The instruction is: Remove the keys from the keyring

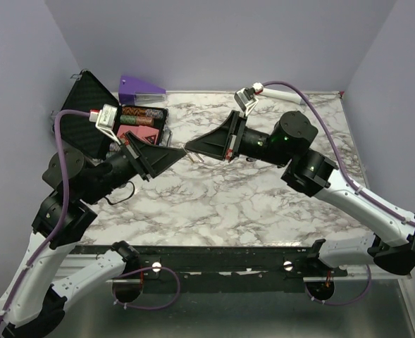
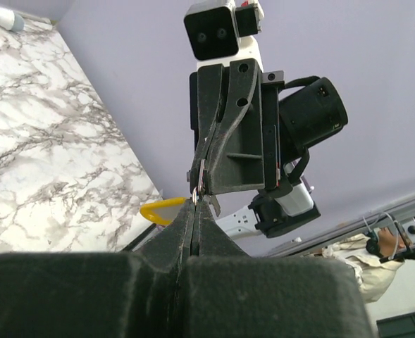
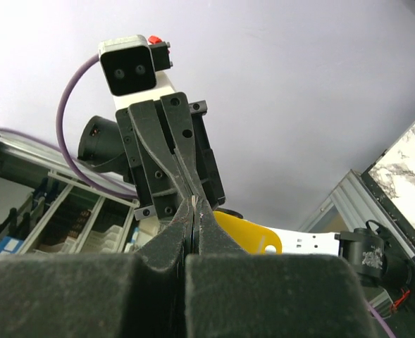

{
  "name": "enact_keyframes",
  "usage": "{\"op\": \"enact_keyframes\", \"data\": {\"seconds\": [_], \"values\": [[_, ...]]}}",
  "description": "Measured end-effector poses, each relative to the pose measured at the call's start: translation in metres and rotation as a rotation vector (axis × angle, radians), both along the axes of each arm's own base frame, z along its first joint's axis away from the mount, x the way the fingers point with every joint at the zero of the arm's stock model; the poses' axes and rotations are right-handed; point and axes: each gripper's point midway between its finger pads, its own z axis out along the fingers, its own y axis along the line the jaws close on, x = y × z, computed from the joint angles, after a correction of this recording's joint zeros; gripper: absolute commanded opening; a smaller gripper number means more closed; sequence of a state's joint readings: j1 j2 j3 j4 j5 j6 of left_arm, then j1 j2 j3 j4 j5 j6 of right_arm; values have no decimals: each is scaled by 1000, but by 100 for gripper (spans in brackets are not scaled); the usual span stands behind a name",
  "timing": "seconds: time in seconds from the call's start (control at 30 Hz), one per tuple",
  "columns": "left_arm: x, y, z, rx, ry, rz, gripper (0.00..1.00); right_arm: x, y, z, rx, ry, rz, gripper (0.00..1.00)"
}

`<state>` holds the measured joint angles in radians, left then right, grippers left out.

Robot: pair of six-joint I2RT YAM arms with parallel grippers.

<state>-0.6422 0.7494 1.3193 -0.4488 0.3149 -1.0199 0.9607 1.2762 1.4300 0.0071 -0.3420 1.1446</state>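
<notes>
Near: left gripper (image 1: 181,151) and right gripper (image 1: 195,146) reach in from opposite sides and meet tip to tip above the middle of the marble table (image 1: 263,211). Both have their jaws pressed together on the keys (image 1: 191,153), a tiny yellowish bunch held clear of the surface. The opposed grips probably serve to pull a key off its ring, though which claw has the ring cannot be told. Far: open black case (image 1: 80,116), purple wedge (image 1: 138,86) and white cylinder (image 1: 281,90), all well apart from the work.
</notes>
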Motion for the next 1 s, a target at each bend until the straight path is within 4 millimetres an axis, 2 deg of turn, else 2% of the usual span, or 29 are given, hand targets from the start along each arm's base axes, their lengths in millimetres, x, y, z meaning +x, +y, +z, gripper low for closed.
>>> {"op": "enact_keyframes", "data": {"seconds": [0.37, 0.7, 0.77, 0.9, 1.0], "values": [[16, -1, -1, -47, 33, 73, 0, 16, -2, -1, 26, 37, -88, 1], [21, -1, 2, -62, 36, 119, 0, 21, -1, 1, 38, 36, -111, 1], [22, -1, 1, -60, 36, 126, 12, 22, -1, 1, 38, 37, -114, 1], [20, 2, 1, -50, 21, 133, 51, 24, -1, -1, 31, 36, -122, 1], [17, 4, 1, -42, 2, 129, 64, 26, 2, -11, -5, 39, -127, 1]]}}
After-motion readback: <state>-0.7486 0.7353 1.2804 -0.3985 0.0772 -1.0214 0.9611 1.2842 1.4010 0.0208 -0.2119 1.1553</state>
